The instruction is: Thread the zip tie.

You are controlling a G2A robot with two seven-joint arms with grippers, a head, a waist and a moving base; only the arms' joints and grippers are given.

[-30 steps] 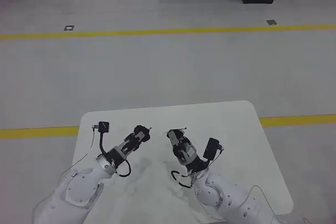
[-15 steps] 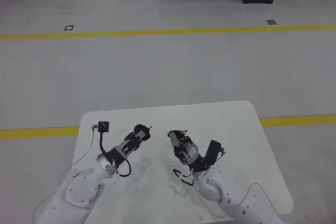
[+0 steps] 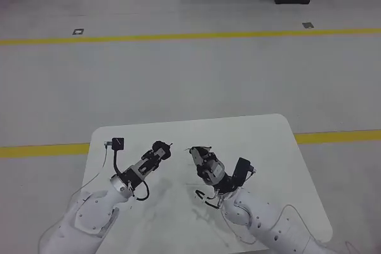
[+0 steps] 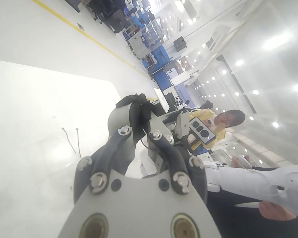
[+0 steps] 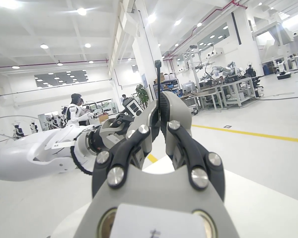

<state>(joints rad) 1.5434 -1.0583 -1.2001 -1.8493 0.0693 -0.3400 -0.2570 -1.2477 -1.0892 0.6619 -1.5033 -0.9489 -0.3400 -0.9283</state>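
Change: over the last second my right gripper (image 3: 201, 157) has drawn back a little, toward the near edge of the table (image 3: 267, 140) and slightly right. Nearly all of that came in the first half second; since then it has barely stirred. My left gripper (image 3: 162, 150) has held its place. The gap between the two is a touch wider than before.

Meaning, as I judge it: the threading is not done. Tail and head are not yet lined up, and this looks like a pull-back to reset for another approach.

Zip tie (image 5: 159, 85): pinched in my right jaws, which are closed on the strap. It stands straight out past the fingertips with its small head at the free end, held above the table near the middle.

Pose: both arms come up from the near edge, forearms angled inward, grippers facing each other, apart, over the table's middle. My left fingers (image 4: 136, 101) are drawn together. A thin sliver shows at their tip from above, but I cannot tell what they hold, if anything.
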